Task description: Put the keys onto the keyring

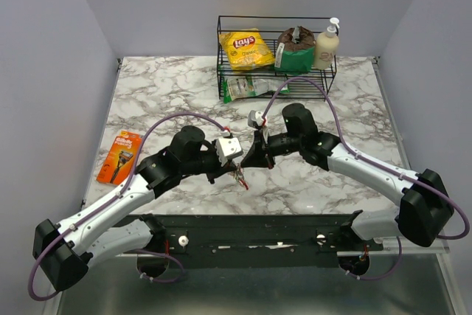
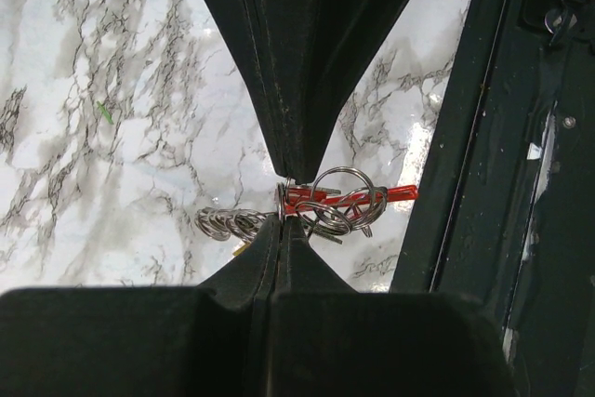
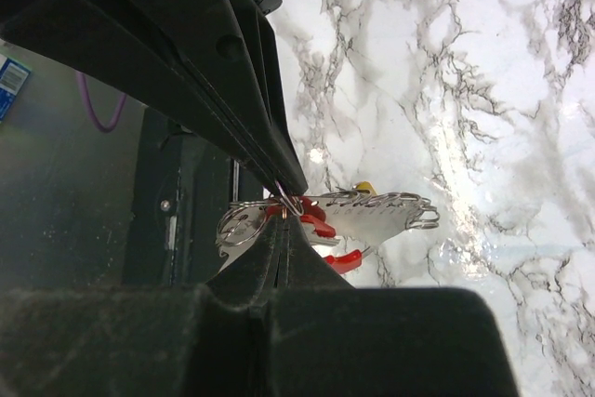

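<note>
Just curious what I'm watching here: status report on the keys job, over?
Both jaws shut, left and right pinching one keyring bunch between the arms. Red keys in sight. Razor pack sits well aside, nothing in the way.

- The table (image 1: 147,86) carries a wire rack (image 1: 221,35) at its back edge, right of centre.
- In the rack, a chips bag (image 1: 246,49), a pouch (image 1: 295,51) and a pump bottle (image 1: 326,46) stand side by side, from left to right.
- A flat packet (image 1: 243,88) lies on the rack's lower shelf, at its left end.
- A razor pack (image 1: 120,156) lies near the table's left edge, well apart from the rack.
- The left hand (image 2: 284,202) and the right hand (image 3: 284,211) meet tip to tip over the table's near middle.
- The keyring bunch (image 2: 321,200) sits between the two hands, touching both, close to the table's front edge.
</note>
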